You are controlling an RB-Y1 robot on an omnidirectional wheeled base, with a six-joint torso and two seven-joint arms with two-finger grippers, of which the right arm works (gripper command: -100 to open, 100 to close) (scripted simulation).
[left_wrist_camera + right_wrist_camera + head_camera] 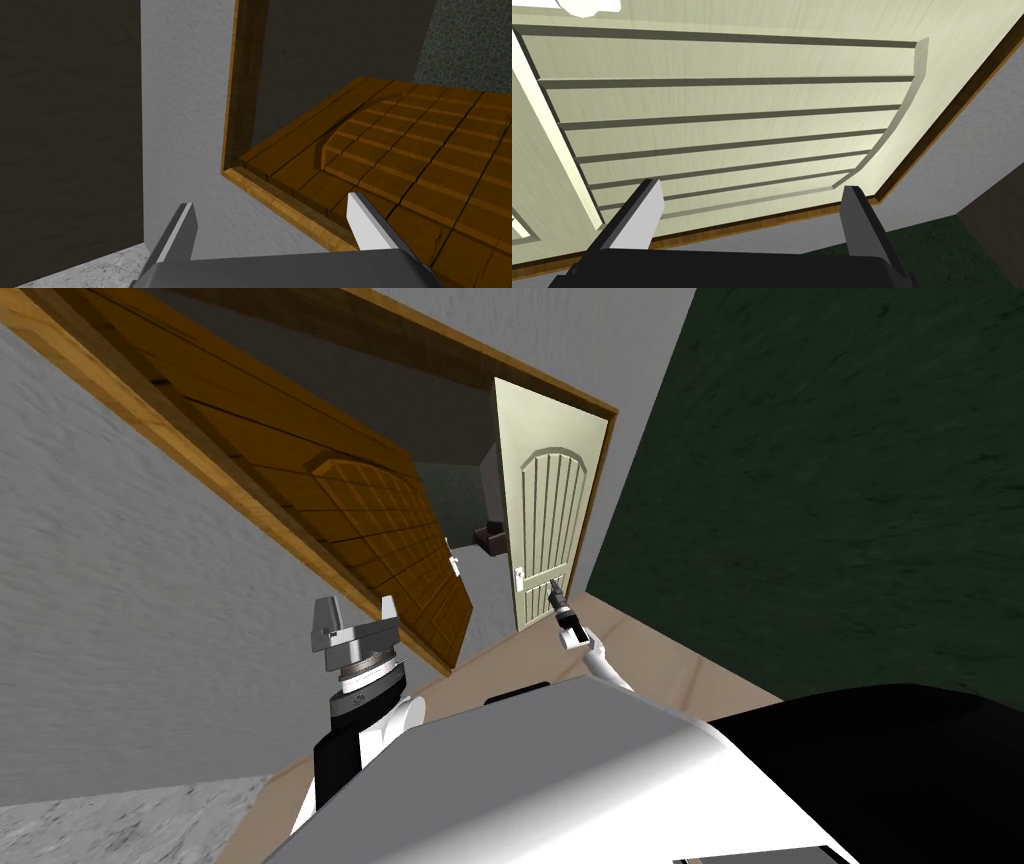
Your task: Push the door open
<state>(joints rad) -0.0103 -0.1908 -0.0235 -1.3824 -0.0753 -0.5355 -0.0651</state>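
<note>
The cream panelled door (545, 513) stands ahead, to the right of a brown slatted door (350, 503) that is swung open. The right gripper (554, 595) points at the cream door's panel beside the handle (520, 578), fingers spread wide, probably for leverage away from the hinges. The left gripper (355, 623) is raised idle near the brown door, also wide open

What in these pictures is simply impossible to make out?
1. Whether the right gripper actually touches the cream door: it is too small in the head view, and the right wrist view leaves contact unclear.
2. The door handle: tiny in the head view, and cut off by the picture's edge in the right wrist view.
3. The dark object past the doorway: too small to name. The brown door hides the rest of that space.
</note>
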